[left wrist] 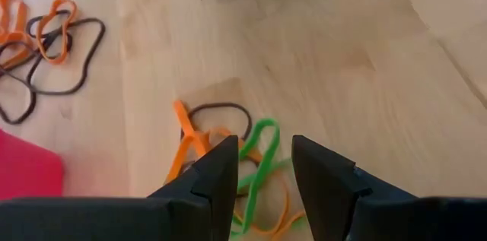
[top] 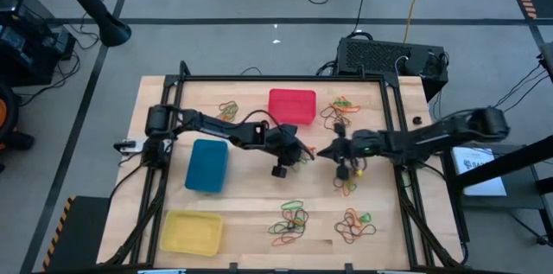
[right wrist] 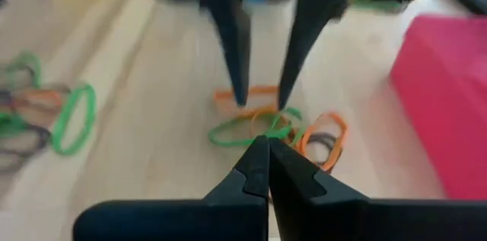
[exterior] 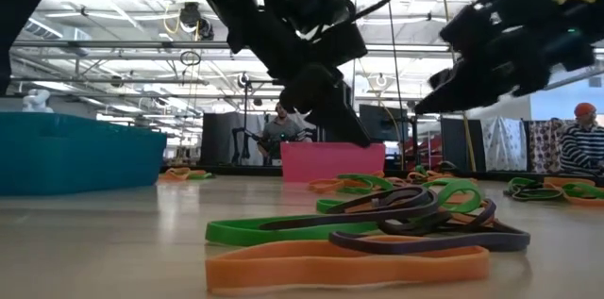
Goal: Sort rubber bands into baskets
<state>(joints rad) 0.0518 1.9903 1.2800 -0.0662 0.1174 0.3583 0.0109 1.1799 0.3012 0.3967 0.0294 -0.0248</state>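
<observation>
A small pile of rubber bands [top: 303, 156], orange, green and dark brown, lies on the wooden table near its middle. My left gripper [top: 292, 149] is open and points down over this pile. In the left wrist view a green band [left wrist: 261, 141] lies between its fingers. My right gripper [top: 325, 151] is shut and empty, just right of the pile, its tip toward it [right wrist: 266, 150]. The red basket [top: 292, 105] stands behind the pile, the blue basket [top: 207, 164] at the left, the yellow basket [top: 192, 231] at the near left. My left gripper's open fingers [right wrist: 237, 81] come at the pile from above, one on each side of the green band [right wrist: 251, 129]. I cannot tell whether the fingertips touch the bands or the table.
More heaps of rubber bands lie at the far left [top: 227, 110], far right [top: 341, 110], near middle [top: 289, 220], near right [top: 354, 222] and below my right gripper [top: 347, 181]. A black frame [top: 285, 79] borders the table. People show beyond it [exterior: 283, 129].
</observation>
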